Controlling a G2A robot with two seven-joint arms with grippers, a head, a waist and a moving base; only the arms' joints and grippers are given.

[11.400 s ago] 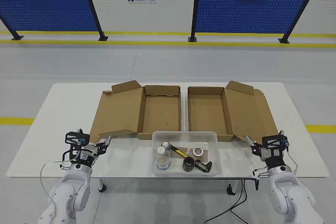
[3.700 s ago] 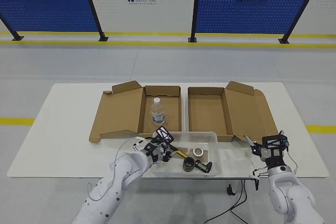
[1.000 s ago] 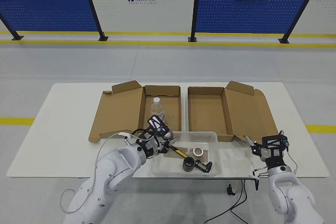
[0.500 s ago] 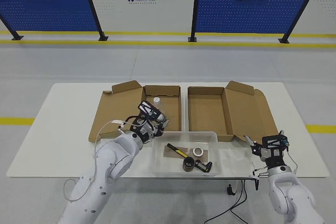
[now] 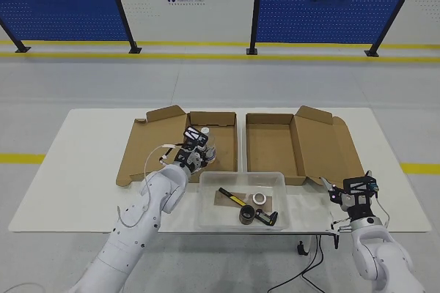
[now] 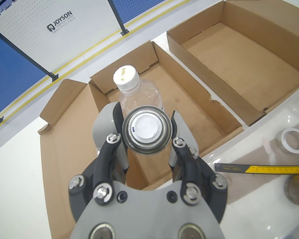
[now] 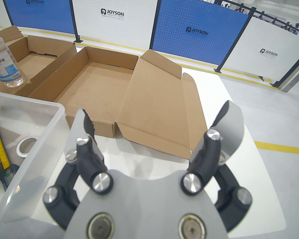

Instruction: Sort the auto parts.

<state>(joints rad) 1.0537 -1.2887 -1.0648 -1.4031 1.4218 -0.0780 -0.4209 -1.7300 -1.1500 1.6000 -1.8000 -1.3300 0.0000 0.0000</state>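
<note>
My left gripper (image 6: 145,113) is shut on a metal spray can (image 6: 146,133) with a white top. It holds the can over the left cardboard box (image 6: 189,105), right beside a clear bottle (image 6: 137,93) with a white cap that stands in that box. From above, the left gripper (image 5: 196,149) hangs over the near part of the left box (image 5: 224,150). The right cardboard box (image 5: 271,146) holds nothing. Near the table's front right edge, my right gripper (image 7: 157,118) stands open with nothing in it, also seen as the right gripper (image 5: 350,190).
A clear plastic bin (image 5: 242,175) sits in front of the boxes. In it lie a yellow-and-black ruler (image 5: 232,196), a white tape ring (image 5: 259,198), a dark cylinder (image 5: 246,215) and a black part (image 5: 268,217). The box flaps (image 5: 150,146) lie open on the table.
The bottle went from the bin into the left box earlier. Over the last couple of seconds my left gripper carried the can from the bin to beside the bottle. The right arm stayed still.
</note>
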